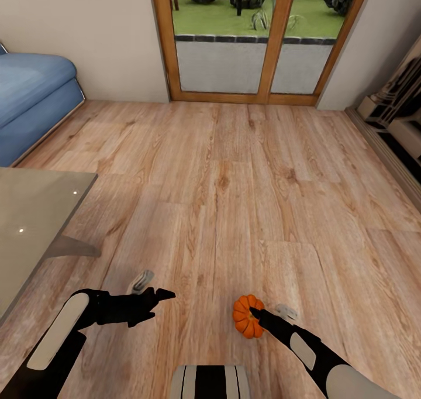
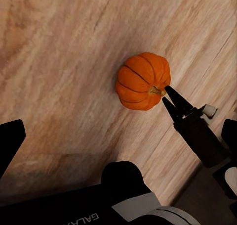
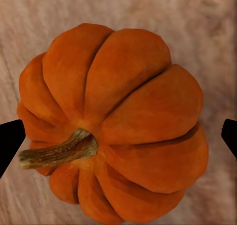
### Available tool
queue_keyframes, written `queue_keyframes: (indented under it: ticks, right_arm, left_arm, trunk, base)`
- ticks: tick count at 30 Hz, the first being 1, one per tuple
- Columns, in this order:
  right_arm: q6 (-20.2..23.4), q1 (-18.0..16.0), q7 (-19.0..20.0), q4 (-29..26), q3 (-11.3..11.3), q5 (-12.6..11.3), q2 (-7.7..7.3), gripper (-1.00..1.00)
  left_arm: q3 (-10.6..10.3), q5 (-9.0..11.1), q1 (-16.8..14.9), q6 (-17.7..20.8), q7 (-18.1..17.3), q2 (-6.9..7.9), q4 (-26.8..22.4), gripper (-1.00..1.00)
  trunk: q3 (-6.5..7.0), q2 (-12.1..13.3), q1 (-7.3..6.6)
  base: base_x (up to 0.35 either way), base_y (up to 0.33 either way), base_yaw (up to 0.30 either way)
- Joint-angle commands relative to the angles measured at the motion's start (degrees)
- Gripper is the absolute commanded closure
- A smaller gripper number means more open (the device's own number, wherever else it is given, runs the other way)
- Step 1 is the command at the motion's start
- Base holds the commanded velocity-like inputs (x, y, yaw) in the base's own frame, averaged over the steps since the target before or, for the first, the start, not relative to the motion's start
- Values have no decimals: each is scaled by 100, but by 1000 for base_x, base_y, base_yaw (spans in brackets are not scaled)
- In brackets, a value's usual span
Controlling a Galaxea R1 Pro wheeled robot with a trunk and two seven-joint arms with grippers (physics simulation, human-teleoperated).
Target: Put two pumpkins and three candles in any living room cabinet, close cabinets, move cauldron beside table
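Pumpkin (image 1: 247, 316): on floor, directly under right gripper (image 1: 252, 311), fingers spread wide either side; left gripper (image 1: 165, 294) farther, also open.

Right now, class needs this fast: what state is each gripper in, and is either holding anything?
Left gripper: open, holding nothing.
Right gripper: open, fingers either side of the pumpkin on the floor, not yet gripping it.

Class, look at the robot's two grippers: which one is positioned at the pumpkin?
The right gripper: its tips reach the pumpkin on the wooden floor. The left gripper hangs apart from it, nearer the glass table.
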Motion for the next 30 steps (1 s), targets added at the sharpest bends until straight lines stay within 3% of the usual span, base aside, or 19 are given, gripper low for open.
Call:
queue_keyframes:
  ticks: [1,4,7,10,18,30]
  right_arm:
    - [23,-1,6,-3,20,-43,-6,-100]
    - [23,-1,4,2,13,-43,-17,-100]
    - [23,0,4,4,4,-43,-28,-100]
    - [23,-1,4,5,2,-43,-47,-100]
    - [8,-1,4,123,-26,-51,-94,-100]
    - [-153,0,4,198,-22,-52,-88,-100]
  left_arm:
    - [1,57,-3,-3,62,3,-5,-100]
    - [39,57,-3,-14,70,2,-5,-100]
    - [290,71,-3,-16,75,-2,-5,-100]
    - [405,74,-3,-12,77,-3,-5,-100]
    - [419,75,-3,-12,79,-7,-5,-100]
    - [414,75,-3,-12,77,-7,-5,-100]
  trunk:
    - [-4,-1,-1]
    - [-4,-1,-1]
    - [-26,-3,2]
    - [-92,-7,9]
    - [-92,-7,9]
    - [-247,-16,27]
  base:
    - [0,0,0]
    - [0,0,0]
    - [0,0,0]
    - [0,0,0]
    - [0,0,0]
    - [0,0,0]
